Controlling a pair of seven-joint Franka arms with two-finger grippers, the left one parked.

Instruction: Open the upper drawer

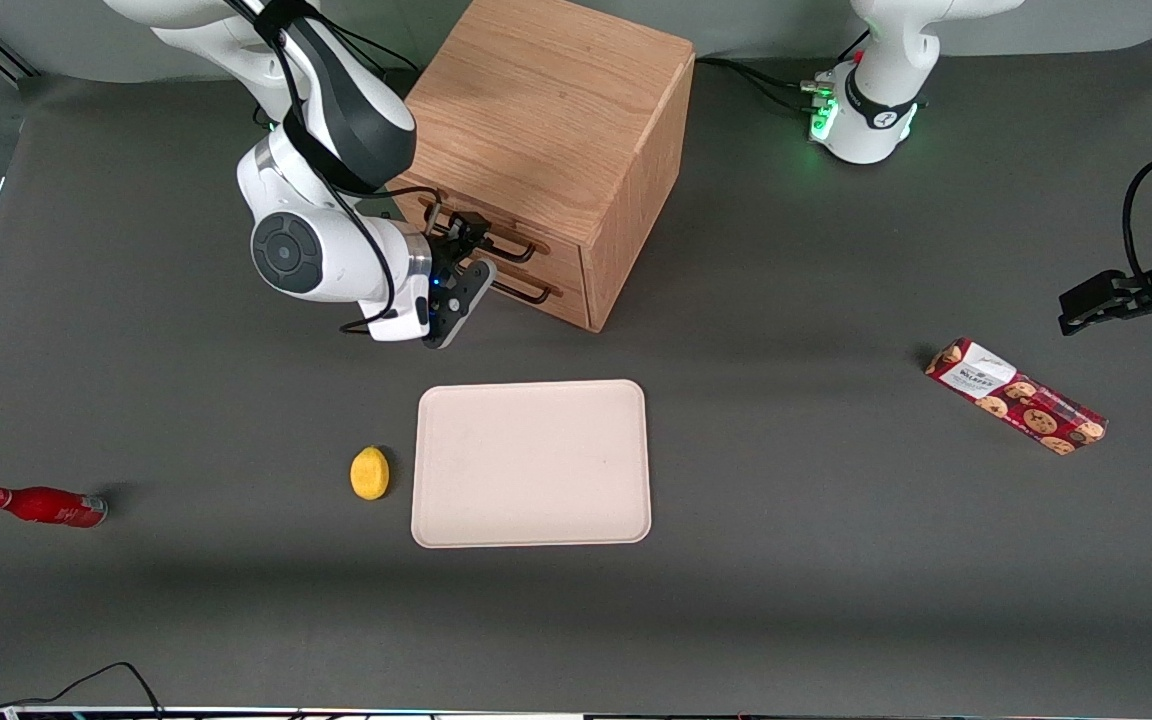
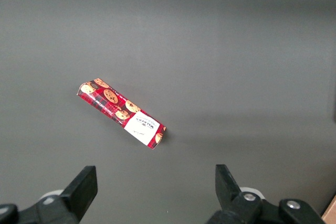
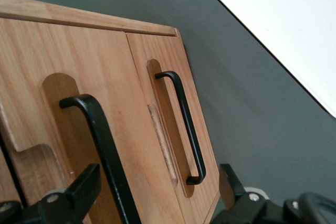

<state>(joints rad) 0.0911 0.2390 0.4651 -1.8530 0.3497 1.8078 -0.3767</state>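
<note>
The wooden cabinet (image 1: 546,110) stands at the back of the table, its two drawers facing the front camera at an angle. The upper drawer (image 1: 566,262) (image 3: 105,66) sits flush with the lower drawer (image 1: 568,303) (image 3: 163,51). Its dark wire handle (image 1: 516,250) (image 3: 102,145) lies close in the right wrist view, just inside one finger (image 3: 84,187). My right gripper (image 1: 471,255) (image 3: 157,192) hovers open right in front of the drawer fronts, at handle height. Nothing is gripped. The lower handle (image 3: 186,124) shows farther off.
A pale tray (image 1: 531,462) lies flat on the table, nearer the front camera than the cabinet, with a yellow lemon (image 1: 369,472) beside it. A red bottle (image 1: 44,505) lies toward the working arm's end. A cookie box (image 1: 1016,396) (image 2: 122,113) lies toward the parked arm's end.
</note>
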